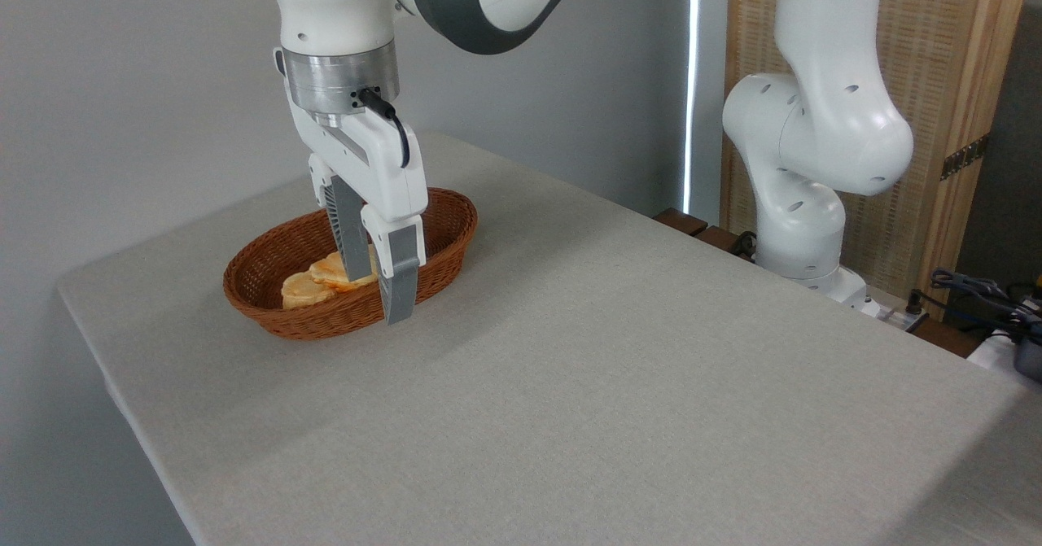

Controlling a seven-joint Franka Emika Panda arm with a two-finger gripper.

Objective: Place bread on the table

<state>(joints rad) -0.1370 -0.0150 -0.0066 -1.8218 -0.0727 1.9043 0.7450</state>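
Note:
The bread (332, 270), a golden loaf with orange-brown stripes, lies in a brown wicker basket (453, 233) at the table's (619, 383) back left. My gripper (377, 298) hangs above the basket with its fingers apart, so it is open. The far finger (350, 241) stands right in front of the loaf and hides its right end. Overlapping the front rim of the basket is the near finger (399, 281). A bit of bread shows in the gap between the two. The near finger does not touch the loaf, but I cannot tell whether the far finger does.
A small pale bun (298, 290) lies beside the bread in the basket's left part. The arm's white base (802, 229) stands off the table's back right edge, with cables (977, 290) further right. Grey cloth stretches from the basket to the front and right.

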